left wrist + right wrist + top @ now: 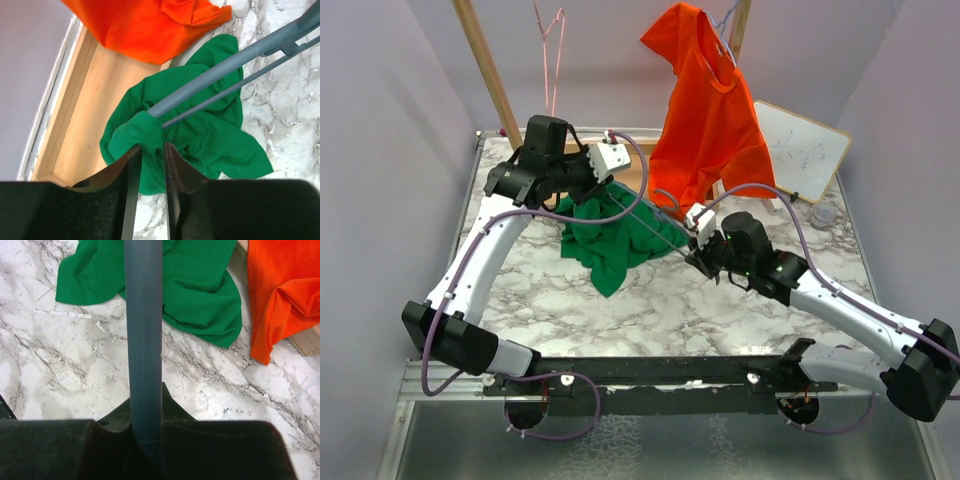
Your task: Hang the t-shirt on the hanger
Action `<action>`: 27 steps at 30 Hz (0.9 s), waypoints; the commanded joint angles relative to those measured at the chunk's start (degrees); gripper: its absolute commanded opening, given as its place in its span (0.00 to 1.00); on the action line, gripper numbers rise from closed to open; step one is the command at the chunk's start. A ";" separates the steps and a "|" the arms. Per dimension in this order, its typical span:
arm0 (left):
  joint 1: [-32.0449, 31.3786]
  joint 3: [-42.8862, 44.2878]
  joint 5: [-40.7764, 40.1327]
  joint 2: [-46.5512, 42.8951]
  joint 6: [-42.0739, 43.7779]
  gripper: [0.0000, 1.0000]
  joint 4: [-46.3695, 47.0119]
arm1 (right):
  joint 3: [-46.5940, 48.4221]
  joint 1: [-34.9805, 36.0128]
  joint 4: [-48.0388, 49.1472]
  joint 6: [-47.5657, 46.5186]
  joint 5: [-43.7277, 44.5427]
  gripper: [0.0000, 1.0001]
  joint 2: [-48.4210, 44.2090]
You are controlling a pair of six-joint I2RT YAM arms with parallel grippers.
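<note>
The bright green t-shirt (615,245) lies bunched on the marble table, with one edge drawn up toward my left gripper (578,200). In the left wrist view the left gripper (152,150) has its jaws slightly open just over the t-shirt (210,135), which is wrapped over the end of the blue-grey hanger (210,75). My right gripper (698,258) is shut on the hanger's other arm (143,315), which points toward the t-shirt (195,285). The top view shows the hanger's hook. The hanger (665,240) shows as a thin bar in the top view.
An orange-red t-shirt (705,110) hangs from the wooden rack (490,70) at the back, its hem close to the green one. A pink wire hanger (552,50) hangs back left. A small whiteboard (800,150) leans at the back right, with a small cup (825,213) next to it.
</note>
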 commanded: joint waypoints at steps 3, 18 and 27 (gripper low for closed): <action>0.35 -3.94 -8.39 -4.79 -2.15 0.31 5.30 | -0.52 0.13 4.59 0.82 -2.77 0.01 -0.25; 5.21 -23.90 -13.58 -14.85 -24.50 0.60 13.16 | -1.33 0.22 5.27 -1.22 -4.86 0.01 2.95; 7.51 -32.42 -5.58 -18.18 -38.05 0.68 19.22 | -1.23 0.19 4.53 -1.26 -4.53 0.01 3.41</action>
